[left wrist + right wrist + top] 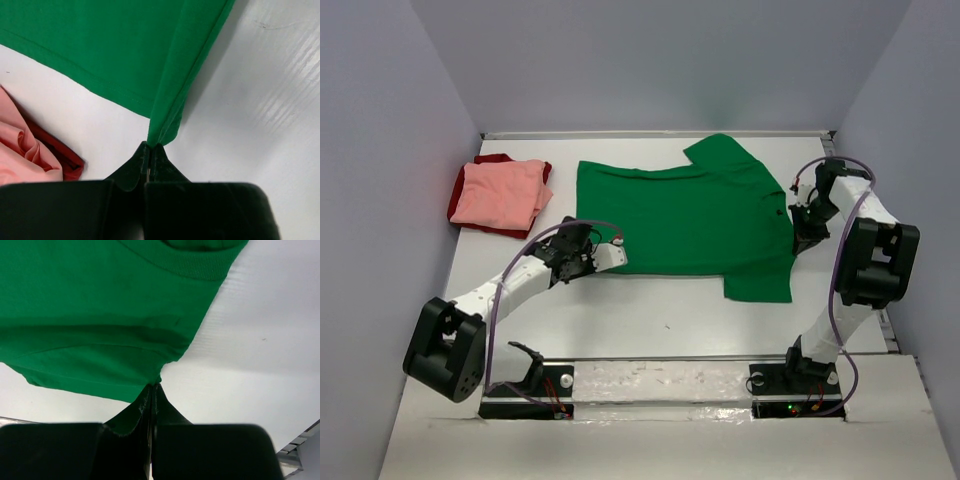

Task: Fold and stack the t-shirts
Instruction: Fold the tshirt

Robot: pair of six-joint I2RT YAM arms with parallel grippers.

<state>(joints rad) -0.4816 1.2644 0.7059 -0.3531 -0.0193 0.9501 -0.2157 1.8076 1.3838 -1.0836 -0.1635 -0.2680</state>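
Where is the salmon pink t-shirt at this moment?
In the top view, the salmon pink t-shirt lies at the far left of the table, on the dark red t-shirt, left of the spread green t-shirt.

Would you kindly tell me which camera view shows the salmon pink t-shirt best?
The top external view: the salmon pink t-shirt shows whole there, lying atop the dark red t-shirt. The left wrist view catches only a corner of it at the lower left; the right wrist view shows none, just the green t-shirt.

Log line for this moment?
left gripper: shut on green t-shirt | right gripper: same | pink t-shirt: atop dark red t-shirt
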